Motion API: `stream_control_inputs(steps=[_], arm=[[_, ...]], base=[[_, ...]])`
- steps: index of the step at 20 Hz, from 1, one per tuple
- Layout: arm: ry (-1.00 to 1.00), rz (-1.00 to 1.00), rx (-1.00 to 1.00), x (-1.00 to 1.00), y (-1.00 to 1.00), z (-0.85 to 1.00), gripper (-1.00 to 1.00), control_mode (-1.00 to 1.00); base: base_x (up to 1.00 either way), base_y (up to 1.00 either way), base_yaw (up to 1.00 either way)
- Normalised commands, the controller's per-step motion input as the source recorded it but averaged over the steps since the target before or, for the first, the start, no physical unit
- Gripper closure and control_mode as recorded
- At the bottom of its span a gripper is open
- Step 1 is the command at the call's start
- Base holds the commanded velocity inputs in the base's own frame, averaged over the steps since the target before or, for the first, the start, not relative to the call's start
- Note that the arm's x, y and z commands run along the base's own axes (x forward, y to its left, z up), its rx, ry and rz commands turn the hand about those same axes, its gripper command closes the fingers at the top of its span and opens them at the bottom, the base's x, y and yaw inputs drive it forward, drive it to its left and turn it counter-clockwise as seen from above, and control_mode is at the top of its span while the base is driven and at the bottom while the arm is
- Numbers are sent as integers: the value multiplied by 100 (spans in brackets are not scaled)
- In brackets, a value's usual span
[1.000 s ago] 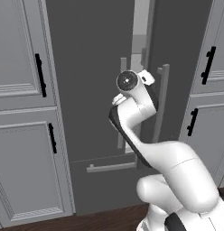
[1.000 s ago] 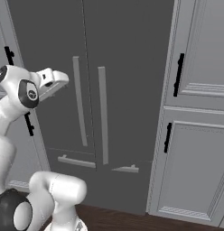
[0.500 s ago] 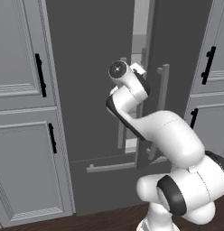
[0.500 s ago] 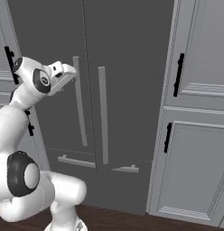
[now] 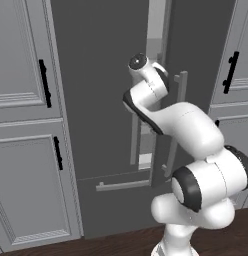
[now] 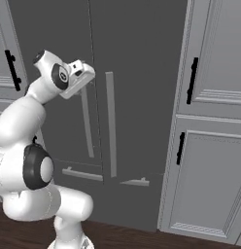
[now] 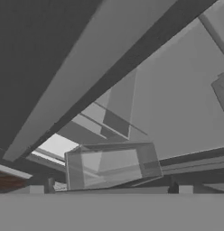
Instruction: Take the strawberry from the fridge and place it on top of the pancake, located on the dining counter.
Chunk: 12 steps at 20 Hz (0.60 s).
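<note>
Raised at the fridge [image 5: 106, 100], by the left door's bar handle [image 6: 111, 121], likely to swing the ajar door wider; door cracked, pale interior [image 7: 109, 167] showing through gap; fingers [image 6: 86, 73] spread wide, grasping nothing, touching nothing; strawberry unseen, presumably inside.

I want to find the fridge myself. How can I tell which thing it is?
Look at the wall of pale grey cupboards with short black handles. The fridge is the tall dark grey block standing between them. Only it has long, light grey bar handles running up and down near the middle, and one door is open a crack.
</note>
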Motion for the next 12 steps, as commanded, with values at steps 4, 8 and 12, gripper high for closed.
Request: stream_control_inputs(steps=[4,8,12], arm=[[5,0,0,0,-57,3,-100,-100],[2,0,0,0,-60,2,-100,-100],[0,0,0,-14,-75,4,-100,-100]], base=[[0,0,0],[0,0,0],[0,0,0]])
